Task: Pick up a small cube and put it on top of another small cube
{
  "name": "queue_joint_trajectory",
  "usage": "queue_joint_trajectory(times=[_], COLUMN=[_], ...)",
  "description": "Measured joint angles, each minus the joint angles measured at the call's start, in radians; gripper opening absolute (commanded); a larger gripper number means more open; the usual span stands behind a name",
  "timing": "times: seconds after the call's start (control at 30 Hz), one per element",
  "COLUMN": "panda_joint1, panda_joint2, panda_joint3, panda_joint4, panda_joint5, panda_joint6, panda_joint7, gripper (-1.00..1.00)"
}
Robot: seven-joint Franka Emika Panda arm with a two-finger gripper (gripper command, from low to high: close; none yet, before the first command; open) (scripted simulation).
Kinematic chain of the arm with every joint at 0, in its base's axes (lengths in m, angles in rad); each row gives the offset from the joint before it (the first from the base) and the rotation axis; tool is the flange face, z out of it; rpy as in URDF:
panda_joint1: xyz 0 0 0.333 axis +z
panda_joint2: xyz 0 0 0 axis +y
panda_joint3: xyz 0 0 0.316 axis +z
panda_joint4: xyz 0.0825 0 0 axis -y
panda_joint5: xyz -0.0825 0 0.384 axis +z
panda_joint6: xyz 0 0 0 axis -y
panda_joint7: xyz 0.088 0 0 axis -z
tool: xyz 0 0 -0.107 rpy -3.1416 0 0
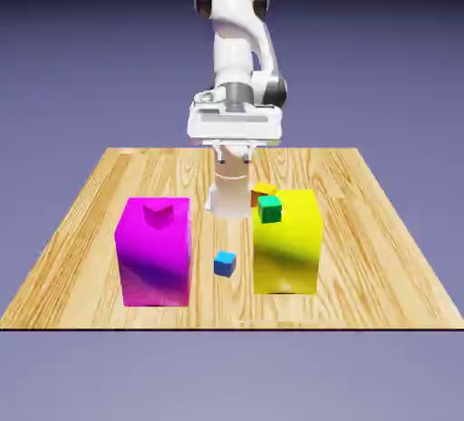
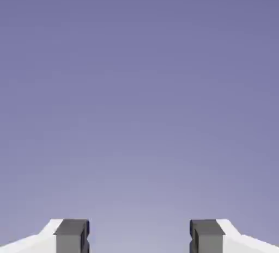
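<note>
The tiny blue cube (image 1: 225,263) lies on the table (image 1: 381,229) between the two big blocks, near the front. On top of the big magenta block (image 1: 154,256) sits the tiny magenta cube (image 1: 159,214). My gripper (image 1: 234,149) hangs high over the back of the table, well behind and above both cubes. In the hand view the gripper (image 2: 139,238) is open, its two grey fingertips (image 2: 71,235) stand wide apart with nothing between them, and only the plain backdrop shows.
A big yellow block (image 1: 288,243) stands right of the blue cube. A tiny green cube (image 1: 269,209) rests at its top left corner, and a tiny orange cube (image 1: 263,191) shows just behind that. The blue cube lies in the narrow gap between the big blocks.
</note>
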Motion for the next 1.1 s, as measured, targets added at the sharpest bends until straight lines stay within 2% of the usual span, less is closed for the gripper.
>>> queue_joint_trajectory(times=[0.17, 0.77, 0.87, 1.1], panda_joint1=[-0.029, -0.38, -0.489, -0.736], panda_joint2=[0.067, 0.388, 0.453, 0.524], panda_joint3=[0.023, 0.344, 0.446, 0.684], panda_joint4=[0.044, 0.058, 0.026, -0.128], panda_joint5=[0.036, 0.052, 0.029, -0.09], panda_joint6=[0.003, -0.064, -0.092, -0.172], panda_joint7=[-0.217, -1.0, -1.115, -1.089], gripper=[0.0, 0.0, 0.0, 0.0])
